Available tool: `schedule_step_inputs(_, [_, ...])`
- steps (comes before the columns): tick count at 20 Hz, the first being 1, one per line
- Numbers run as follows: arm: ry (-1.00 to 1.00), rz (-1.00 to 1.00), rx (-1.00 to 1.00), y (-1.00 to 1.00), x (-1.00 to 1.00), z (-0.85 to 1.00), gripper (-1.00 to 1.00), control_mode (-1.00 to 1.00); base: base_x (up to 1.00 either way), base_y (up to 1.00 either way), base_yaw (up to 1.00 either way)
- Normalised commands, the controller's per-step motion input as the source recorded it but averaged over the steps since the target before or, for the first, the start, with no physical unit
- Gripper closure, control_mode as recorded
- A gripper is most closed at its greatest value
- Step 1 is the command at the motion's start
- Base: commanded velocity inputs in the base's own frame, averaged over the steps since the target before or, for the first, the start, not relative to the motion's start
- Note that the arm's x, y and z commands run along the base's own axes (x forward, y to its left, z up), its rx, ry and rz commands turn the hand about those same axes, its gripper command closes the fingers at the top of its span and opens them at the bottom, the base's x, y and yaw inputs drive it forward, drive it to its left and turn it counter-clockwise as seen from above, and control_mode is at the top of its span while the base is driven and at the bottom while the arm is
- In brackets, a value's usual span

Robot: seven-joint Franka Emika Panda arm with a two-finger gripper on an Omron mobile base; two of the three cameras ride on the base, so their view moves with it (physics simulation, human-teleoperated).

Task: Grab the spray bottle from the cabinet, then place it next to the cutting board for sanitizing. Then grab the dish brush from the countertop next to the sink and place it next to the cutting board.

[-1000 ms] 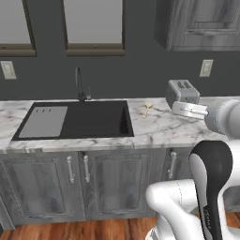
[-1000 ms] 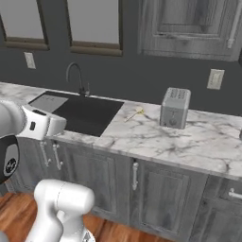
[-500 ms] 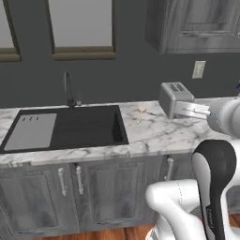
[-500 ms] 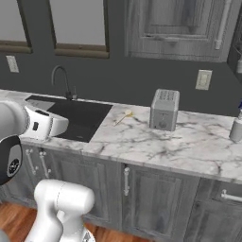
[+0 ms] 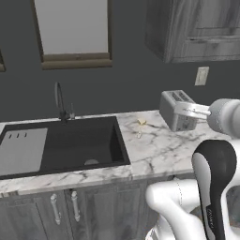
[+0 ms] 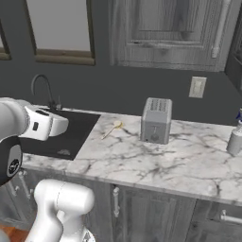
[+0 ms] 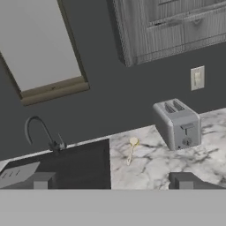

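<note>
You see pale grey spray bottle (image 6: 235, 138) cut off at far right surface edge; end effector (image 7: 112, 180) fingertips apart, empty; thin pale-yellow dish brush (image 7: 131, 149) tiny beside dark sink (image 5: 70, 145).

On the marble tabletop (image 6: 156, 163) the dish brush (image 6: 111, 129) lies between the sink (image 6: 61, 134) and the upright toaster (image 6: 156, 120). The spray bottle (image 6: 235, 137) stands far right (cut by the frame edge), well apart from the toaster, below the wall cabinet (image 6: 165, 33).

worktop (image 6: 156, 163): white grey-veined marble, smooth
cabinet (image 6: 165, 33): grey wood-grain, matt
toaster (image 6: 156, 120): brushed grey metal
</note>
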Motion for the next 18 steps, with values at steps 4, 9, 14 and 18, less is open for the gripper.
schedule_step_inputs(4, [0.0, 0.0, 0.0, 0.0, 0.0, 0.0, -1.0, 1.0, 0.53, 0.07, -0.05])
schedule_step_inputs(9, [0.0, 0.0, 0.0, 0.0, 0.0, 0.0, -1.0, 1.0, 0.58, 0.14, -0.06])
schedule_step_inputs(14, [0.0, 0.0, 0.0, 0.0, 0.0, 0.0, -1.0, 1.0, 0.54, 0.05, -0.04])
schedule_step_inputs(18, [0.04, 0.0, 0.0, 0.0, -0.01, 0.0, -1.0, -1.0, 0.03, 0.02, 0.0])
